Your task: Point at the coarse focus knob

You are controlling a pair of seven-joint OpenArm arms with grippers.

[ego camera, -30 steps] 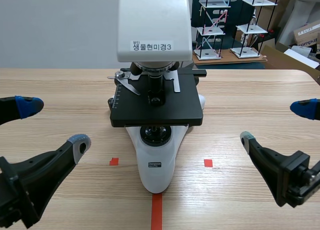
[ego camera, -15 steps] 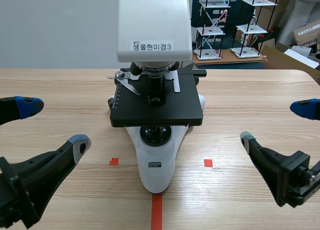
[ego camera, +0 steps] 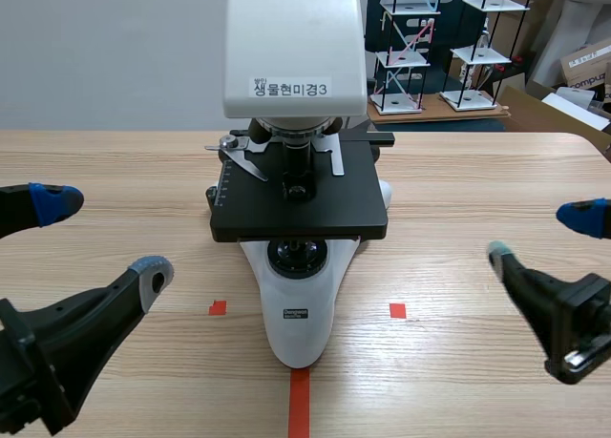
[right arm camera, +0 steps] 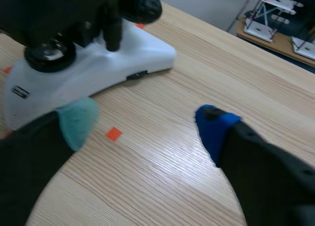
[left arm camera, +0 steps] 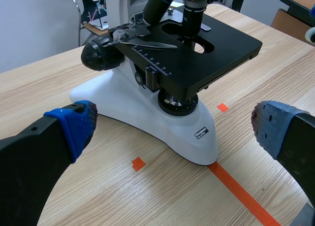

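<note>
A white and black microscope (ego camera: 298,180) stands mid-table. Its black coarse focus knob (left arm camera: 101,54) juts from the side of the arm, seen in the left wrist view ahead of my left gripper (left arm camera: 172,125). That gripper (ego camera: 102,235) hangs open, left of the base. The knob on the other side (right arm camera: 142,5) shows in the right wrist view, well ahead of my right gripper (right arm camera: 146,123). My right gripper (ego camera: 539,236) is to the right of the microscope, fingers apart with nothing between them. Neither gripper touches the microscope.
Small orange-red squares (ego camera: 397,310) and a tape line (ego camera: 299,403) mark the table near the microscope's foot. Wire racks (ego camera: 412,47) and boxes stand behind the far table edge. Bare wood lies on both sides of the microscope.
My right gripper's fingers have drawn closer together, and its lower finger has shifted right, away from the microscope. The left arm and the microscope have not moved.
</note>
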